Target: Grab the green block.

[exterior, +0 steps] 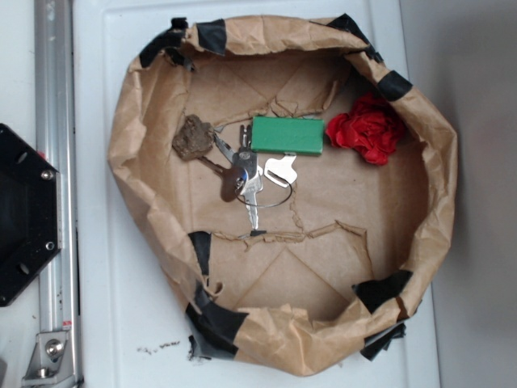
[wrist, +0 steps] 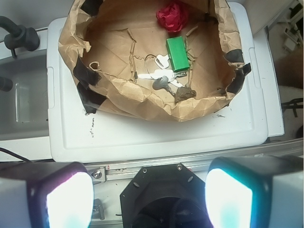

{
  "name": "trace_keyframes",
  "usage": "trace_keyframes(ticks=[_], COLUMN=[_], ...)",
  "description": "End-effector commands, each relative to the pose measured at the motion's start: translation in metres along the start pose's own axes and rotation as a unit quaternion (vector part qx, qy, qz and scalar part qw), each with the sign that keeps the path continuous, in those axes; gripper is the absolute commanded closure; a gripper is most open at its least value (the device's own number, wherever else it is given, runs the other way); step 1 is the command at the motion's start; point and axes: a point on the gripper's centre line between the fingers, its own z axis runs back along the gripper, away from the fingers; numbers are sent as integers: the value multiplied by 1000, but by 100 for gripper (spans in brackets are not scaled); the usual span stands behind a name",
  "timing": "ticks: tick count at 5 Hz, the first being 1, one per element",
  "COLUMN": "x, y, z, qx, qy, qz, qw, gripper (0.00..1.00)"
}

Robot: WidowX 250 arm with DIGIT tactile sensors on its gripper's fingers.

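Green block (wrist: 177,53) far beyond open gripper (wrist: 149,199).

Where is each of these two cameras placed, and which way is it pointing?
Exterior view: overhead, looking straight down into the brown paper-lined bowl on the white lid; only the robot's black base shows at the left edge.
Wrist view: rides on the arm, looking forward and down past the open pincer, whose two fingers fill the bottom corners, apart and holding nothing.
Both show the flat green rectangular block, red ruffled cloth flower, bunch of metal keys and brown lumpy chunk.
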Motion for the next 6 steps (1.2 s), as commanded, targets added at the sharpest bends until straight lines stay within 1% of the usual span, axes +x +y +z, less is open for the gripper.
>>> trace_keyframes(ticks=[1,2,3,4,5,6], x=[0,32,66,107,133,131], y=[0,11,13,10,15,35], z=[0,-29,-60,-107,-149,-176], qx=[0,1,28,25,43,52], qy=[0,-49,-24,-6,22,30], qz=[0,-23,-31,-33,-23,1], qw=[1000,999,999,999,999,998], gripper=[0,0,0,0,0,0])
